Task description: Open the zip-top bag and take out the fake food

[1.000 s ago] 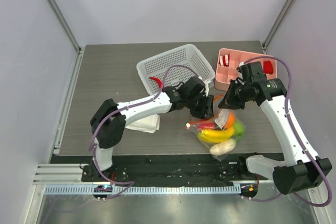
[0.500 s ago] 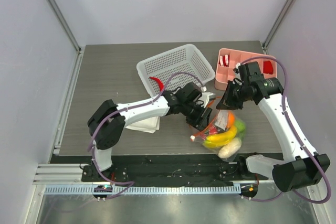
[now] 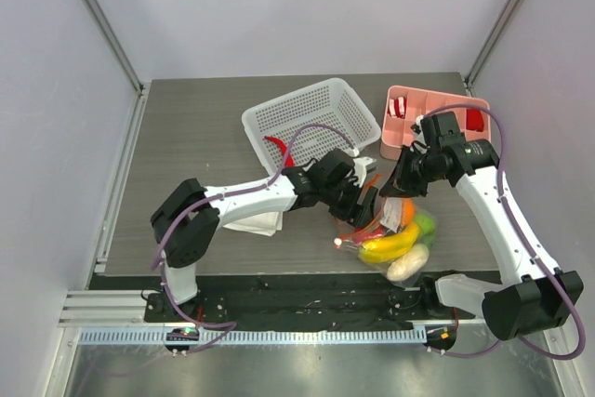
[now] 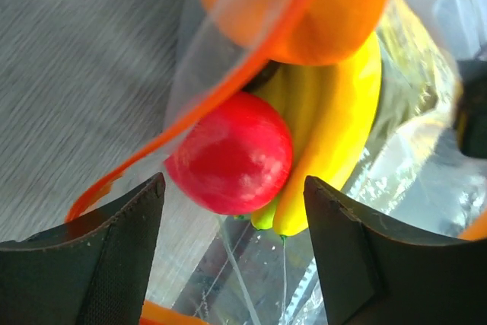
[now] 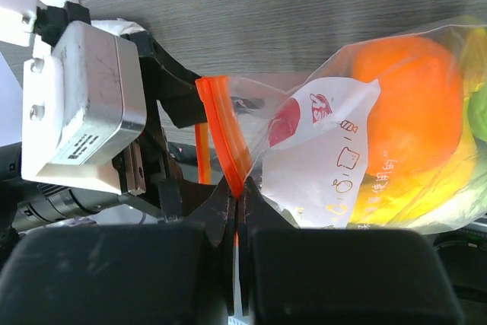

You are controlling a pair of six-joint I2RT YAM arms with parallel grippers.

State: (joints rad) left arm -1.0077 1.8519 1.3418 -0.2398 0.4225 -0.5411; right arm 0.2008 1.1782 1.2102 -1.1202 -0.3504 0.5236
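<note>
The zip-top bag [image 3: 398, 230] lies near the table's front edge, its mouth lifted. Inside it is fake food: yellow bananas [image 3: 390, 244], a white radish [image 3: 409, 263], an orange [image 3: 406, 211] and a green apple [image 3: 425, 225]. My right gripper [image 5: 237, 199] is shut on the bag's orange zip strip [image 5: 224, 127] and holds that edge up. My left gripper [image 4: 234, 192] is open at the bag's mouth. Just past its tips are a red apple [image 4: 232, 154], bananas [image 4: 335, 135] and the orange [image 4: 319, 5]. Nothing is held between its fingers.
A white mesh basket [image 3: 311, 123] with a red piece [image 3: 276, 148] stands behind the arms. A pink divided tray [image 3: 423, 118] with red-and-white striped pieces [image 3: 398, 107] is at the back right. A white cloth [image 3: 256, 220] lies under the left arm.
My left gripper has come down to the bag's mouth and its jaws have spread wider. The right gripper has kept its hold on the zip strip and barely shifted.
</note>
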